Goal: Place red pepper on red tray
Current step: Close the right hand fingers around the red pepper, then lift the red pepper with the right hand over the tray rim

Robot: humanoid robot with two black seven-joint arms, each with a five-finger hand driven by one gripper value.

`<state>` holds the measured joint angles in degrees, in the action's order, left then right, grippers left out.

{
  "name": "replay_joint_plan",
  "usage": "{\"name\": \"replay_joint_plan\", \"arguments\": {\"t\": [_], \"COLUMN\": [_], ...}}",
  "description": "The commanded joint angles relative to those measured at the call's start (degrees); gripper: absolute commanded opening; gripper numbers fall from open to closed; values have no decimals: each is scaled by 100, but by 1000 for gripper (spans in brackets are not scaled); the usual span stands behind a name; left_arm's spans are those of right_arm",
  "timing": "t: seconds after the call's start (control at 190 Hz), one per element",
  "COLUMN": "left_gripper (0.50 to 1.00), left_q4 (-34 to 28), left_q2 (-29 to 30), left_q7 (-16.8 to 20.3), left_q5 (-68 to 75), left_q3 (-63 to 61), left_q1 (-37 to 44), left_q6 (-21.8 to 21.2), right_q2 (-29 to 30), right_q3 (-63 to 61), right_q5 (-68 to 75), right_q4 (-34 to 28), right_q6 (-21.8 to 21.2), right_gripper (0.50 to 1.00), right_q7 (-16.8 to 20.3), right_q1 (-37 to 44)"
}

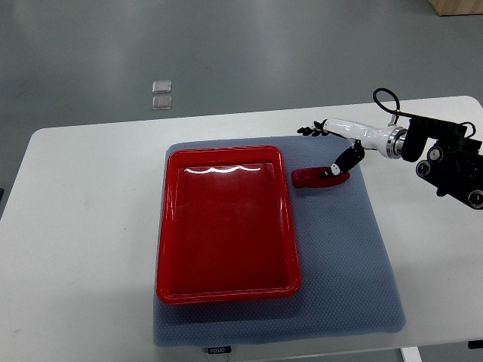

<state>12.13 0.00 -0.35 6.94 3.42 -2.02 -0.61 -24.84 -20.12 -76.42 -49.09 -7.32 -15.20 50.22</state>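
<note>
The red tray [229, 223] lies in the middle of the frame on a grey mat [343, 256] that covers the centre of the white tabletop [83, 226]. The tray holds nothing; only a streak of reflected light shows near its upper edge.

The red pepper [313, 177] is not yet on the tray. It lies on the mat just beside the tray's upper right corner, to the right of the rim and apart from it by a narrow strip of mat.

The right robot hand [337, 151] comes in from the right edge of the frame, its white forearm slanting toward the upper middle. Its long dark fingers [309, 130] stretch out flat toward the upper middle of the frame, away from the pepper, so they look spread and not wrapped around anything. A separate dark digit, likely the thumb, reaches down and meets the right end of the pepper. At this size it is hard to tell whether that is a true pinch or only a touch, but the pepper appears to rest on the mat and not be lifted.

No left arm shows anywhere in the picture.

By my reading the task is at its start: the hand has reached the pepper, and the grasp, the lift, the short carry leftward over the rim and the release onto the tray are all left to do.
</note>
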Motion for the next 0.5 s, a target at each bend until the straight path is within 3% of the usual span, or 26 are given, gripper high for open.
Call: {"name": "replay_joint_plan", "arguments": {"t": [0.0,0.496], "left_gripper": [1000,1000], "left_q4": [-9,-9], "left_q2": [0,0], "left_q7": [0,0], "left_q5": [0,0], "left_q3": [10,10], "left_q1": [0,0], "left_q6": [0,-9], "right_q2": [76,128], "right_q3": [61,105], "right_q5": [-49,-84], "right_q4": [5,23], "right_q6": [266,644], "right_gripper": [905,895], "right_q7": [-1,8], "right_q1": [-196,-399]}}
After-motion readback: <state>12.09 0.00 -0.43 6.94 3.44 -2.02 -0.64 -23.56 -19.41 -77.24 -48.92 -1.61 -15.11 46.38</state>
